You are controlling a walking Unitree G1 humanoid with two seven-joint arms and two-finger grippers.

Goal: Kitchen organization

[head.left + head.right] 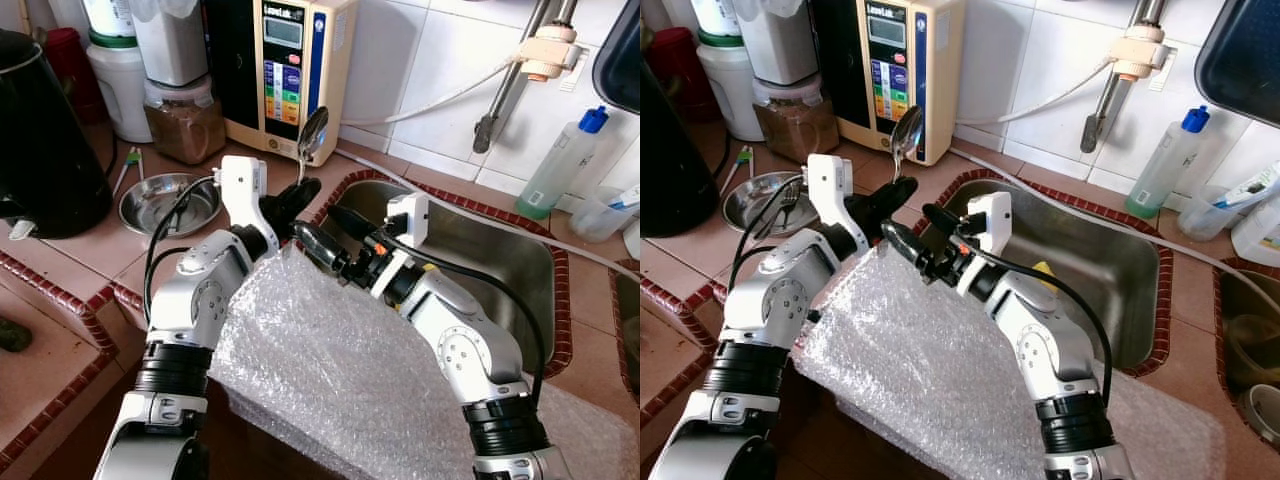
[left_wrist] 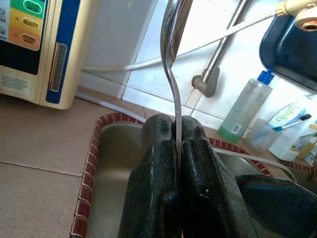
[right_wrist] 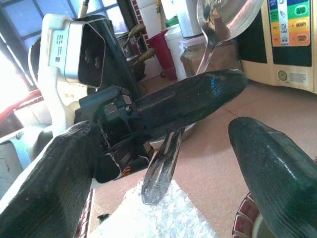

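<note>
A metal spoon [image 1: 312,133] stands upright, bowl up, above the counter left of the sink [image 1: 480,250]. My left gripper [image 1: 293,200] is shut on its thin handle [image 2: 171,59], pinching it between both black fingers [image 2: 203,168]. My right gripper [image 1: 327,230] is open right beside it, coming in from the sink side. In the right wrist view the spoon's lower handle end [image 3: 161,173] and a left finger sit between the two spread right fingers [image 3: 277,168]; I cannot tell whether they touch it.
Bubble wrap [image 1: 330,370] drapes over the counter's front edge under both arms. A steel bowl [image 1: 165,205], a black kettle [image 1: 40,140], a jar of brown powder [image 1: 185,120] and a water ioniser [image 1: 285,60] stand to the left. A blue-capped bottle [image 1: 560,165] stands behind the sink.
</note>
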